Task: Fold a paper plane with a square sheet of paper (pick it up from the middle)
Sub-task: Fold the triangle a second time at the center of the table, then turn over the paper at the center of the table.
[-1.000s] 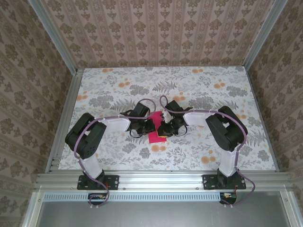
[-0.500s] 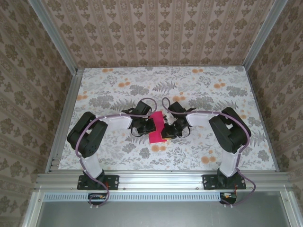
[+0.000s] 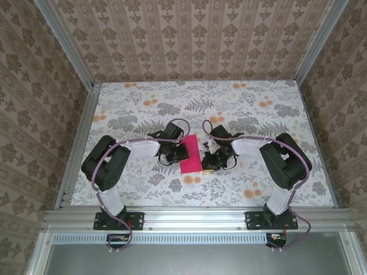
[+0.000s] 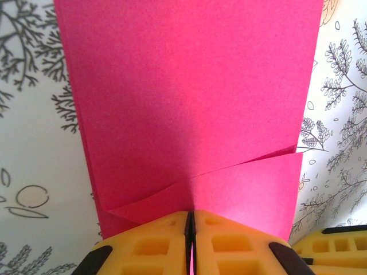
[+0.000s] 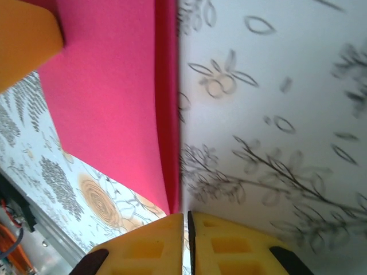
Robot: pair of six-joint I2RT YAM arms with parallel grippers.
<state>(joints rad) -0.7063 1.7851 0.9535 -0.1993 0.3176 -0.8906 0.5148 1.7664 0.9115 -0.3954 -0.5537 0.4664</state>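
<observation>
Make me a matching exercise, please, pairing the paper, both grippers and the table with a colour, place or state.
Things:
1. magenta-red folded paper sheet
2. left gripper
3. right gripper
4. flat table top

Descriptions:
a. nearly shut, at the sheet's right edge
b. grey and orange floral print
c. creased, between the two grippers
d. nearly shut, at the middle of the sheet's width

Pairs: 1-c, 2-d, 3-a, 4-b
</observation>
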